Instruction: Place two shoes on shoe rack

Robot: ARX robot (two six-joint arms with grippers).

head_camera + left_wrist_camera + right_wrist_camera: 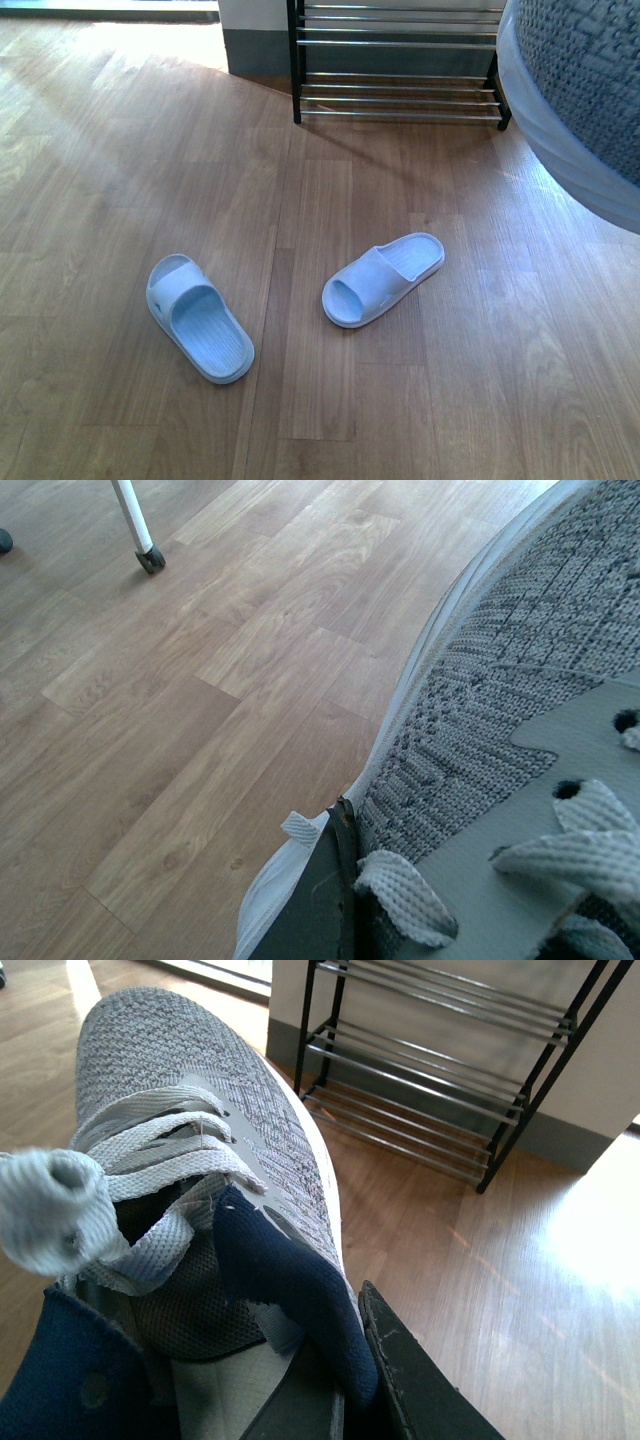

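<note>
Two grey knit sneakers are held, one in each pincer. In the right wrist view the right sneaker (200, 1090) fills the left half of the frame, its toe turned toward the upper left, with the shoe rack (450, 1070) at the upper right. The right pincer (350, 1380) is closed narrowly on its navy collar at the bottom centre, and one dark scratched finger (420, 1380) is seen along the outside. In the front view the same sneaker (585, 90) is seen large at the upper right edge, raised above the wooden floor (100, 150).

In the left wrist view the left sneaker (510, 680) takes up the right side of the frame. The left pincer (335, 900) is clamped on its collar at the bottom centre, beside the grey laces (400, 900).

The shoe rack (400, 60) is seen at the top centre of the front view, against the wall. Two pale blue slippers lie apart on the floor, one at the lower left (200, 320) and one at the centre (383, 280).
</note>
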